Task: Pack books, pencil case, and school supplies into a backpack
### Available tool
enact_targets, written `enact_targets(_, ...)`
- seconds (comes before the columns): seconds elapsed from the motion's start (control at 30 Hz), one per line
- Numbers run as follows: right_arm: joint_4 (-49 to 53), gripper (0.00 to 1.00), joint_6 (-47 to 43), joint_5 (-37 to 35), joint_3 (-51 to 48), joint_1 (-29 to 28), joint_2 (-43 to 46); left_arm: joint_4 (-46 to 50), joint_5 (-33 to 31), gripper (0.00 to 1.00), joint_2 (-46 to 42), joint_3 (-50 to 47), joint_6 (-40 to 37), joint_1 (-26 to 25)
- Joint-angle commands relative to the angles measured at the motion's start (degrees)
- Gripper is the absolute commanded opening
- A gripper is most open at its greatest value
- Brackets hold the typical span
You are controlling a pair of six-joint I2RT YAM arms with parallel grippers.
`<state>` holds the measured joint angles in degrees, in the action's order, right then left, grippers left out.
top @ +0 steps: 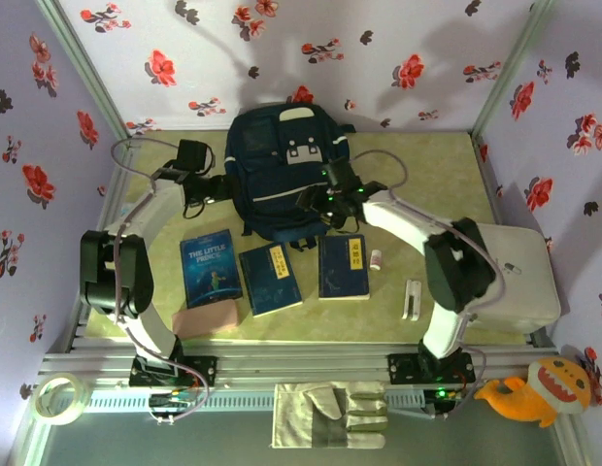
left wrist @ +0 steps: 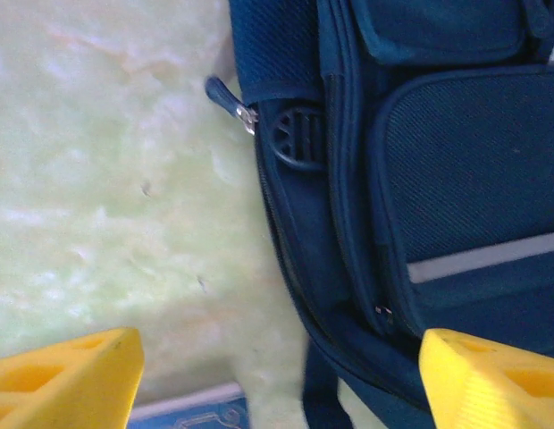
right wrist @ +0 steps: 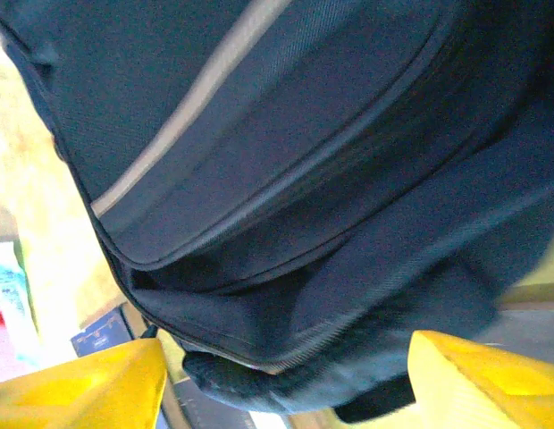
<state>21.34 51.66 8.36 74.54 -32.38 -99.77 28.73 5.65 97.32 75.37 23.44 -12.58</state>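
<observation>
Left gripper (left wrist: 277, 380): jaws apart and nothing clamped. The left edge of the backpack (left wrist: 438, 179) runs down between my pads, and its zip pull (left wrist: 230, 100) sits in the upper middle of the left wrist frame. From above, this gripper is just left of the bag, left of centre.

Right gripper (right wrist: 286, 362): jaws apart too. The bag's lower seam hangs in the gap, but I cannot see either pad pressing on it. From above, it sits at the bag's lower right corner.

My reading: I flank the bag on both sides to work its zipper and hold it steady. It lies flat, front up, at upper centre of the table (top: 447, 175), and looks closed.

The books (top: 270, 278) lie in a row just below the bag, covers up, within reach of either arm. The pencil case (top: 206, 318) lies at lower left, against the blue book's bottom edge. The small tube (top: 377, 259) and the white bar (top: 412, 299) lie right of the row. Nothing is packed yet.
</observation>
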Motion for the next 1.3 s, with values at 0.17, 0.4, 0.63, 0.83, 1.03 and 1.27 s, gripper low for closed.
enact_targets(0.17, 10.42, 0.71, -8.80, -11.43, -10.20, 4.04, 9.48, -1.73, 6.96, 0.94, -2.99, -0.94, 7.15, -9.01)
enact_targets(0.4, 12.20, 0.63, -9.82, -11.53, -13.02, 4.41, 8.24, -3.80, 7.68, 1.00, -0.55, 0.46, 13.01, -18.02)
enact_targets(0.63, 11.01, 0.59, -10.13, -9.95, -16.44, 4.43, 6.21, -4.65, 9.62, 0.99, 2.35, 1.50, 16.06, -23.45)
enact_targets(0.83, 8.87, 0.60, -11.59, -8.37, -18.53, 4.59, 4.98, -4.04, 10.65, 0.94, 5.34, 2.64, 17.54, -26.92)
enact_targets(1.03, 8.37, 0.62, -13.51, -7.40, -20.29, 4.78, 4.14, -2.55, 10.78, 0.84, 7.34, 2.76, 19.70, -30.05)
enact_targets(1.27, 7.77, 0.57, -14.04, -7.30, -23.20, 4.96, 5.24, 0.63, 10.74, 0.70, 10.20, 4.61, 19.08, -33.79)
